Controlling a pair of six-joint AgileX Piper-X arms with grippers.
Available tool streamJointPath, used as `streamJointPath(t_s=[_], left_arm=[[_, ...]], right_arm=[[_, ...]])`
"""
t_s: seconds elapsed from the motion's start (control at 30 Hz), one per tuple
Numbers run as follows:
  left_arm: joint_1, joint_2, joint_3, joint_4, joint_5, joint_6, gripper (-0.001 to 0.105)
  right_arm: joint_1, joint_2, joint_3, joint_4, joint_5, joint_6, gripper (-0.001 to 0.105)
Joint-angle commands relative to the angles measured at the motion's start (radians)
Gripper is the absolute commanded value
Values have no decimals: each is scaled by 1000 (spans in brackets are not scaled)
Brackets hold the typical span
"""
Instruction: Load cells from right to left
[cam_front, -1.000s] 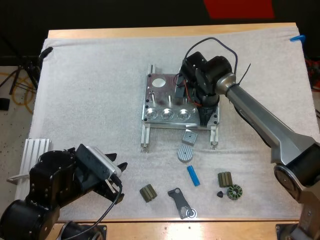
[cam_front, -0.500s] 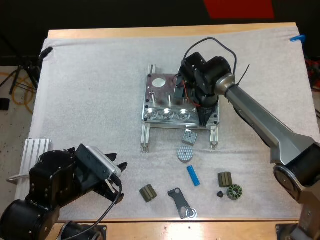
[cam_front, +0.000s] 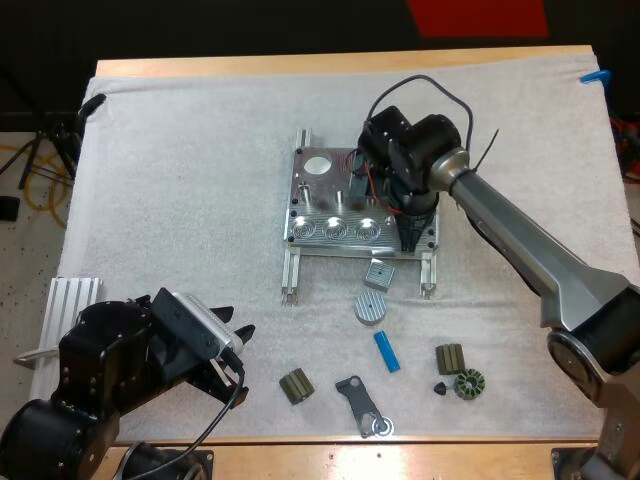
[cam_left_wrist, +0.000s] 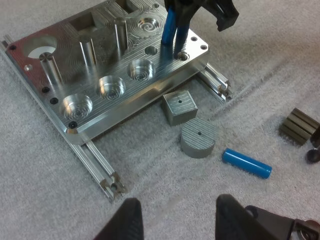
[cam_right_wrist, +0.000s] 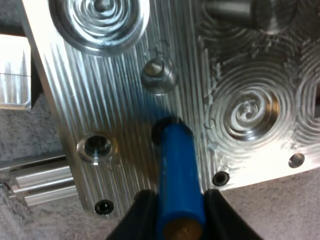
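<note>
The right tool (cam_front: 408, 228) (cam_right_wrist: 174, 214) was clamped on the held cell (cam_right_wrist: 175, 165) (cam_left_wrist: 169, 27), a blue cylinder gripped from both sides. This cell stood upright, its long axis near vertical and its lower end pointing down at a small hole at the right end of the fixture (cam_front: 330, 195) (cam_left_wrist: 115, 65), mid-worktop (cam_front: 300, 65). The loose cell (cam_front: 386, 351) (cam_left_wrist: 247, 162) lay flat toward the worktop's near edge, its long axis running diagonally, far-left to near-right. The left tool (cam_front: 238, 350) (cam_left_wrist: 177, 220) hung by the near-left corner, fingers apart.
</note>
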Motion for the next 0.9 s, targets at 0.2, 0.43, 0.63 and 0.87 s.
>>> streamJointPath(t_s=[0.2,0.43,0.63,0.87], left_arm=[[-4,-6,-8,-5,6,-7,35],[-4,-6,-8,-5,6,-7,35],[-4,-6,-8,-5,6,-7,35],[-4,-6,-8,-5,6,-7,35]], right_arm=[[-9,7,17,-16,-102,19,19],[-8,1,17,-4,-111,19,19],[-8,-17,15,-20,-118,19,19],[-8,-23,15,-22,-118,19,19]])
